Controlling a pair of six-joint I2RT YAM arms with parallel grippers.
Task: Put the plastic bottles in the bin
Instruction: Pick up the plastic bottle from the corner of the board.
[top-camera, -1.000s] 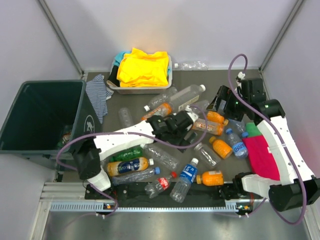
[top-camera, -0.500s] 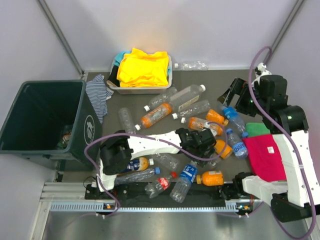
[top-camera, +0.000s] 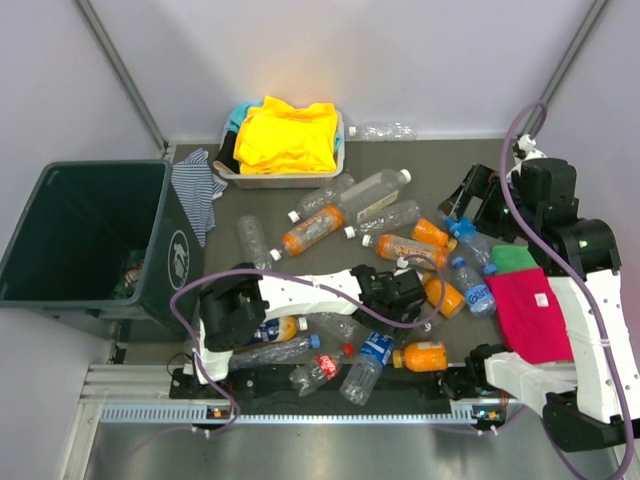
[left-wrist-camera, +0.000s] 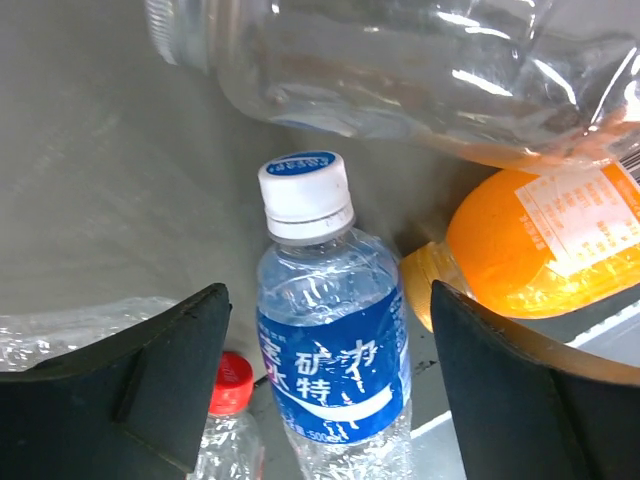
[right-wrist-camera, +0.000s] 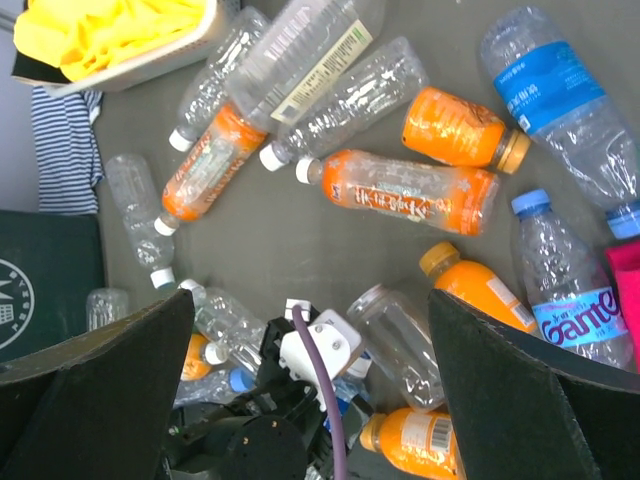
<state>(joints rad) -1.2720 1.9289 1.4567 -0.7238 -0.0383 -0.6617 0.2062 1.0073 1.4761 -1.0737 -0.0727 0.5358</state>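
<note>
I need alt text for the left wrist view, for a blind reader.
The open left gripper frames a clear blue-labelled bottle with a white cap, lying on the grey table. An orange bottle lies at picture right, a red-capped bottle at lower left, a large clear bottle above.

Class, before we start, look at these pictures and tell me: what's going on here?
A robot is clearing plastic bottles off a table into the dark green bin on its left. The left gripper is open and hovers low over a blue-labelled bottle with a white cap, one finger on either side, not yet closed on it. The right gripper is open, holds nothing and hangs above the far right of the pile. Most bottles lie scattered on the table.
</note>
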